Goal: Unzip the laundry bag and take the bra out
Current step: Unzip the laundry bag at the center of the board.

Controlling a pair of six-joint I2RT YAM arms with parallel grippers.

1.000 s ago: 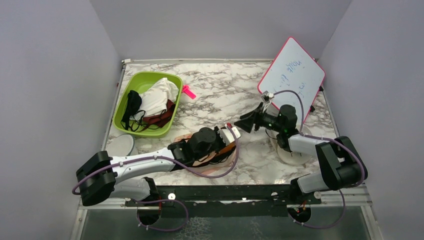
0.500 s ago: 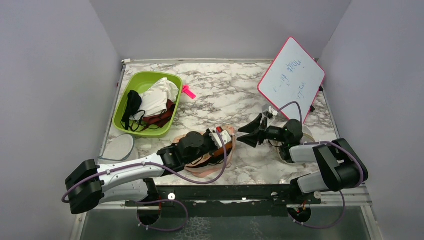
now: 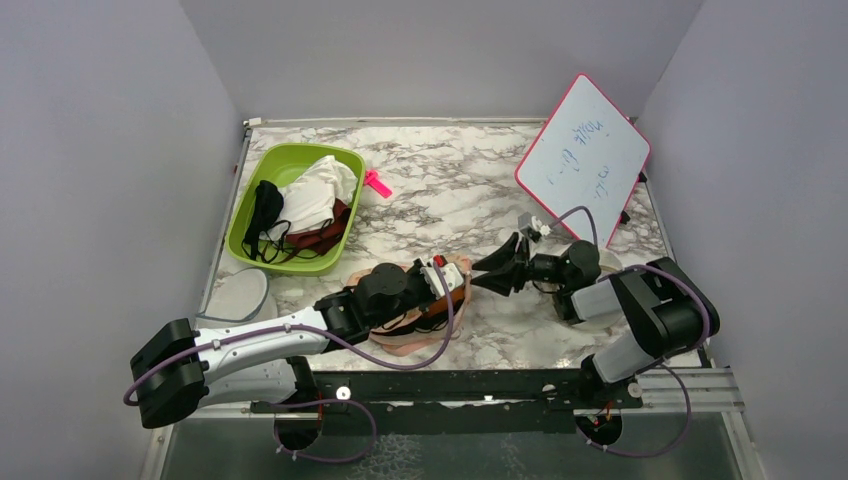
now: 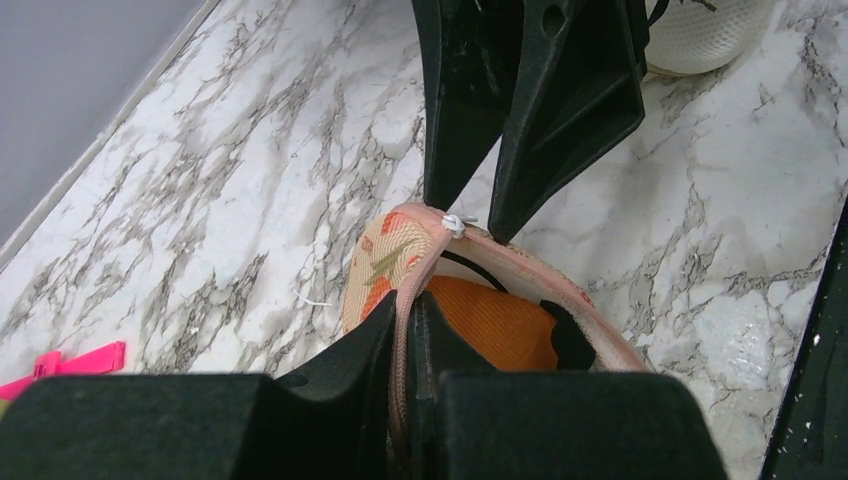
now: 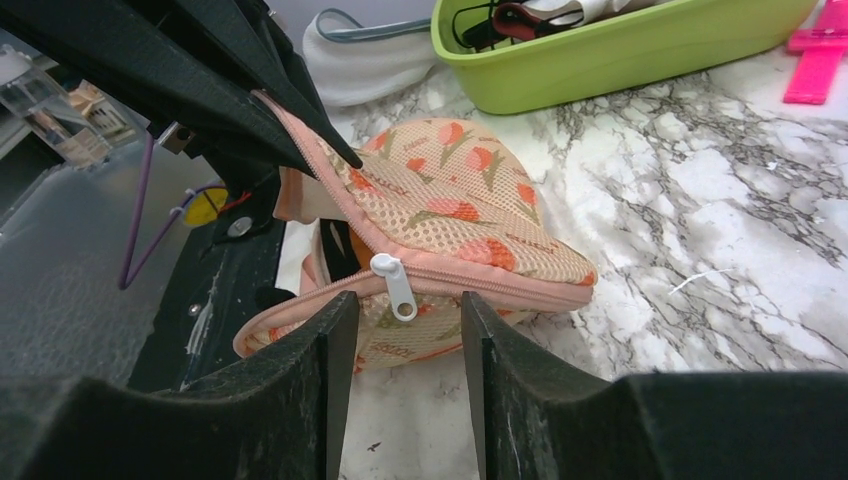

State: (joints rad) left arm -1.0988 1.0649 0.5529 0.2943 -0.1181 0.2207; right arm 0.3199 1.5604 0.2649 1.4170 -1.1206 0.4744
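Left arm lies low, reaching right. Its left claw (image 4: 405, 312) is clamped on the pink zipper edge of the one peach carrot-print mesh laundry bag (image 5: 450, 205), near-centre on the marble table (image 3: 440, 190). Right arm is folded, pointing left. Its right claw (image 5: 403, 300) is open, straddling the white zipper pull (image 5: 398, 278). I see one rust-orange bra (image 4: 495, 325) inside the bag. I can't read the blue scrawl on the pink-framed whiteboard (image 3: 583, 160).

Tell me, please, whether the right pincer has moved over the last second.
Yes. The right pincer has come down the view, away from the whiteboard and toward the laundry bag.
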